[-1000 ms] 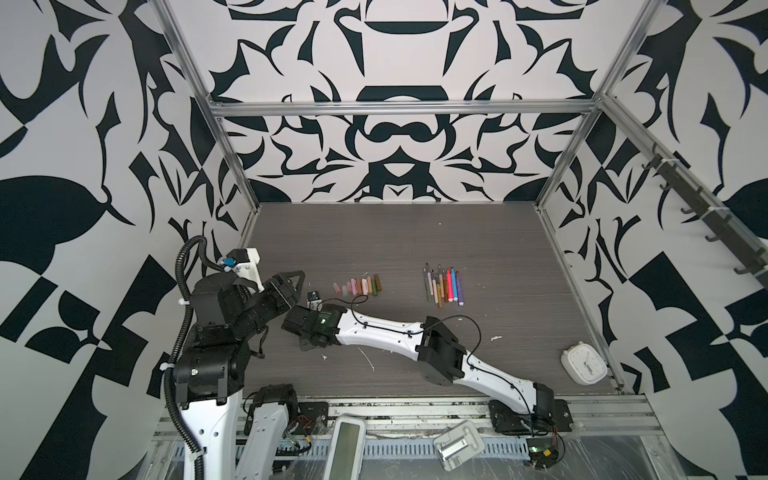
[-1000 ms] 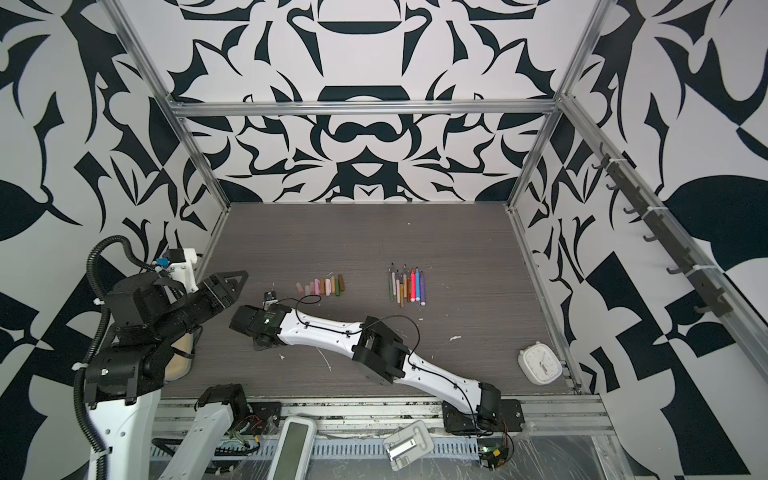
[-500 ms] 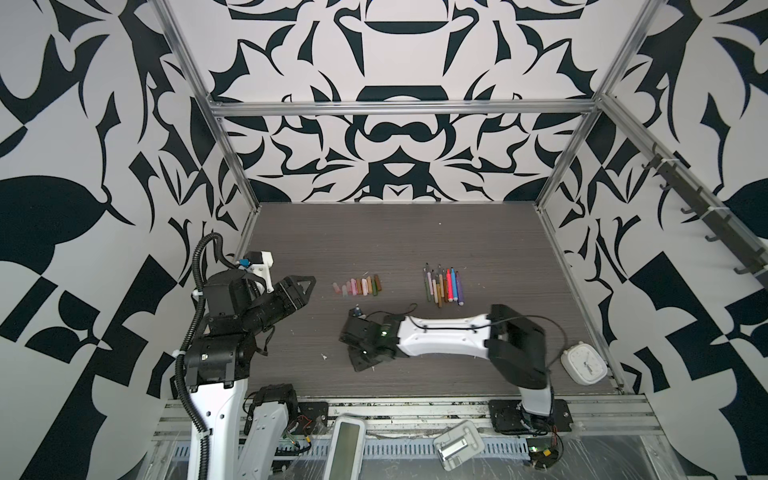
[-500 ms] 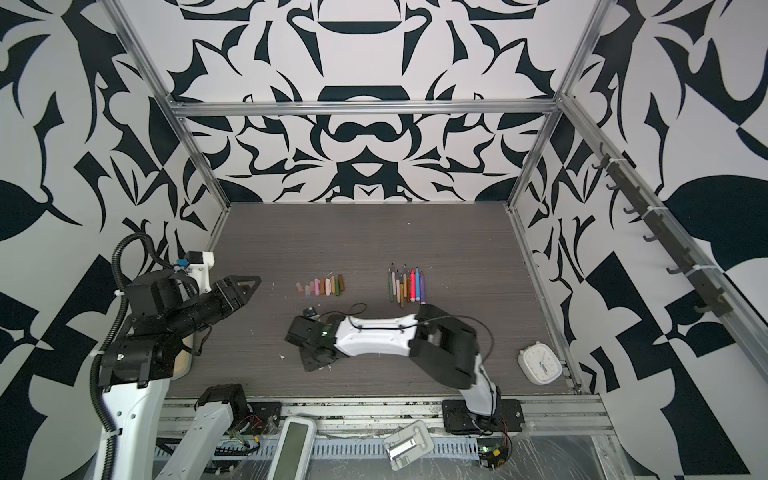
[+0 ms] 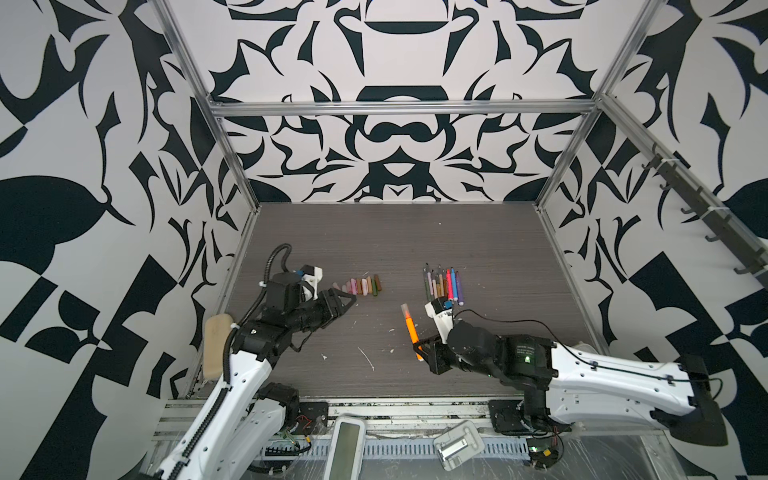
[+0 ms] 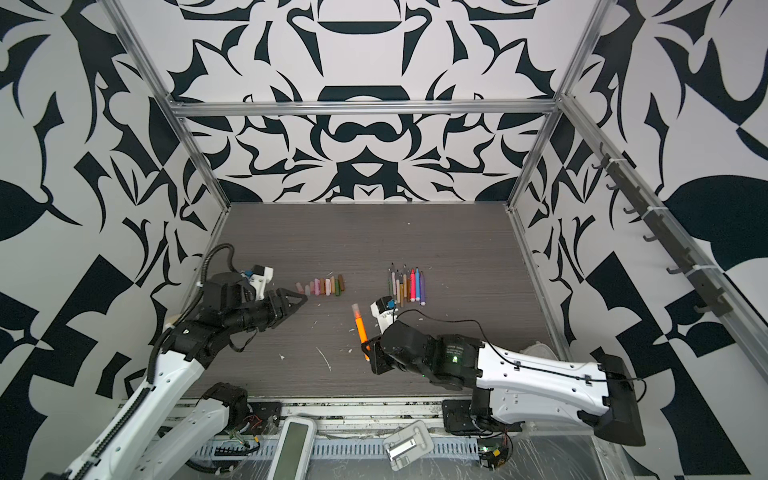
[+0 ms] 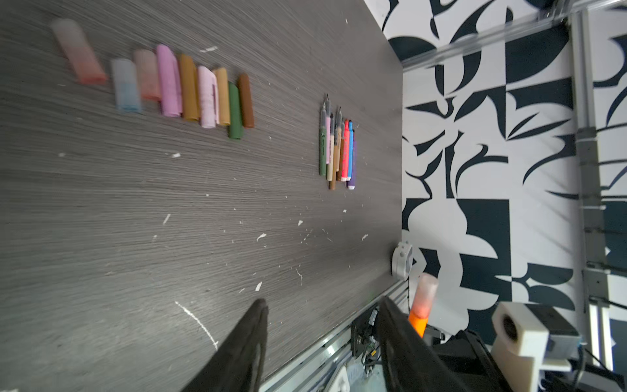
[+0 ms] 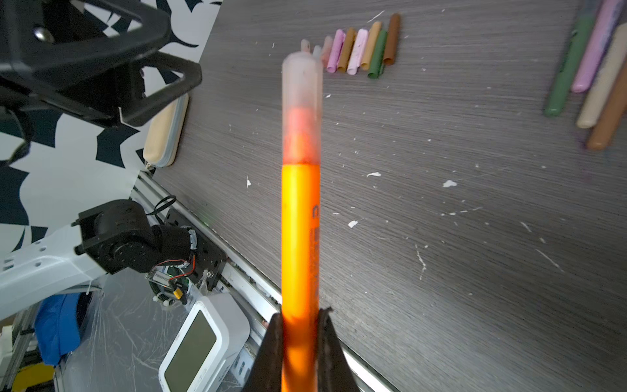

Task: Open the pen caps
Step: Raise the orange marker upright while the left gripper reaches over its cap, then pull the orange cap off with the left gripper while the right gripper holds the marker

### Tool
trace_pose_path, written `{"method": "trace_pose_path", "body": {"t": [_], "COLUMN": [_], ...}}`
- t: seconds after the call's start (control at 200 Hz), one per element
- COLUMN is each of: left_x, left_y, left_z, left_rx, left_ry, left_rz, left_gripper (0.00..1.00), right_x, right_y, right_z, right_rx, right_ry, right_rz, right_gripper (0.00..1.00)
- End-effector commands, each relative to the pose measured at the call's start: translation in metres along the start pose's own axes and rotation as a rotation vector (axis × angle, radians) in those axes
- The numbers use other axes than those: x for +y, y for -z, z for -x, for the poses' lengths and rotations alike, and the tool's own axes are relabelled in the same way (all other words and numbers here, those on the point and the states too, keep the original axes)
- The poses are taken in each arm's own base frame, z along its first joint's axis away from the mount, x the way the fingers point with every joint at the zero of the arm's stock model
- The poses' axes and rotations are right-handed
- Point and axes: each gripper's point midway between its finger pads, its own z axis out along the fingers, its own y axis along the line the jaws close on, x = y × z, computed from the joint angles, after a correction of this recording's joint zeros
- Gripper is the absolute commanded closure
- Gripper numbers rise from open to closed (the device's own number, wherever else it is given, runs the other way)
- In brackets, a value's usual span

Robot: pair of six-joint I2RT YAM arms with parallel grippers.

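Right wrist view: an orange pen (image 8: 300,237) is clamped by its lower barrel between the jaws of the right arm (image 5: 582,370), with its pale translucent cap (image 8: 302,101) seated on the far end. In both top views the pen is held tilted above the grey worktop (image 5: 415,232). Its cap end points towards the back wall (image 5: 399,158), in front of the gap between two neat groups. To its left lies a row of nine loose caps (image 5: 359,286), side by side and mostly touching: three pale translucent ones, then pink, tan, olive and brown. To its right lie the uncapped pens (image 5: 442,284), packed together with tips towards the back wall. The left arm (image 5: 286,320) reaches in from the left, its jaws apart with nothing between them, their tips near the left end of the cap row. White flecks (image 5: 368,359) dot the worktop.
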Motion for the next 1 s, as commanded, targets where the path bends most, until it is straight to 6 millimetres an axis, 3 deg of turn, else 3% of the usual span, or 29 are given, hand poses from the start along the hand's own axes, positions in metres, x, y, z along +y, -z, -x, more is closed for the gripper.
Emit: {"method": "trace_pose_path", "body": {"t": [0.0,0.24,0.525,0.805,1.0], "left_x": [-0.015,-0.033,-0.051,-0.064,-0.067], "left_y": [-0.018,-0.050,-0.077,-0.097,-0.101], "left_z": [0.013,0.003,-0.005,-0.013,-0.013], "left_rx": [-0.059,0.000,0.046,0.088,0.096], "left_ry": [-0.015,-0.049,-0.064,-0.075,-0.079], "left_rz": [-0.015,-0.005,-0.032,-0.040,-0.042], "left_gripper": [0.44,0.39,0.39,0.39,0.42], "right_x": [-0.003,0.010,-0.016,0.015,0.022], "right_y": [0.005,0.000,-0.018,-0.033,-0.036], "right_z": [0.009,0.009,0.022,0.038,0.043], "right_rx": [-0.046,-0.032,-0.023,0.021,0.022], "right_ry": [-0.024,-0.027,-0.130,-0.066,-0.049], "right_rz": [-0.014,0.030,-0.043,0.039,0.053], "right_gripper": [1.00,1.00,1.00,1.00,1.00]}}
